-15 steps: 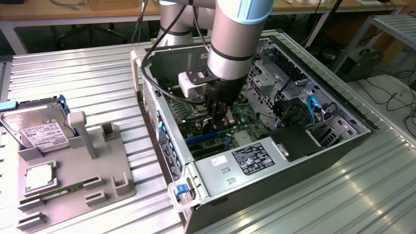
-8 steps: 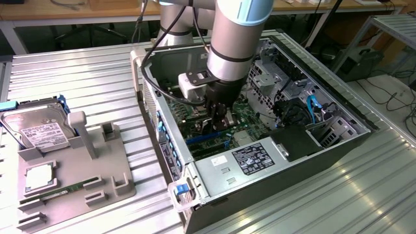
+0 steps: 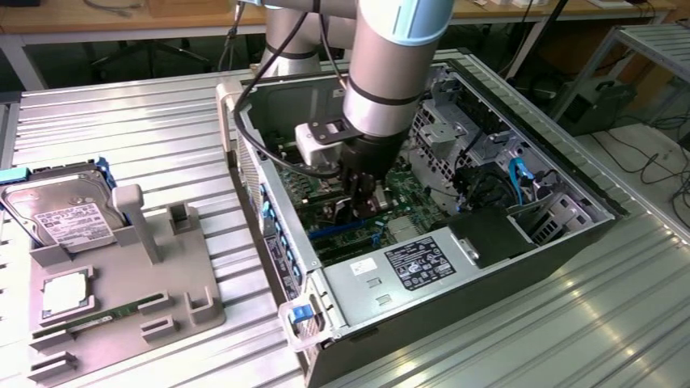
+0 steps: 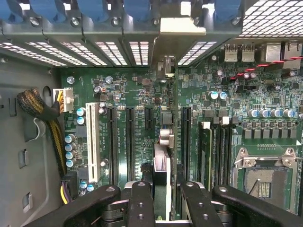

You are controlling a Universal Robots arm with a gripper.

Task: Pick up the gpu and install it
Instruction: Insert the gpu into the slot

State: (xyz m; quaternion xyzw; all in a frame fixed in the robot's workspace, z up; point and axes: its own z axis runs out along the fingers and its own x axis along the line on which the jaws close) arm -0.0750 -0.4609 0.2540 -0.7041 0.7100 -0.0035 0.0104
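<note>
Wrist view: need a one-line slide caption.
Tool holding the graphics card edge-on over the green motherboard, its metal bracket up at the case's rear slot openings.

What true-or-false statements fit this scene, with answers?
1. The gripper is inside the open black computer case. True.
2. The thin green-board gpu lies on the grey holder. False: it stands edge-on between the gripper's fingers, over the green motherboard.
3. The silver hard drive with white label stands in the grey plastic holder. True.
4. The metal-framed processor socket carries a cooler. False: it is uncovered.
</note>
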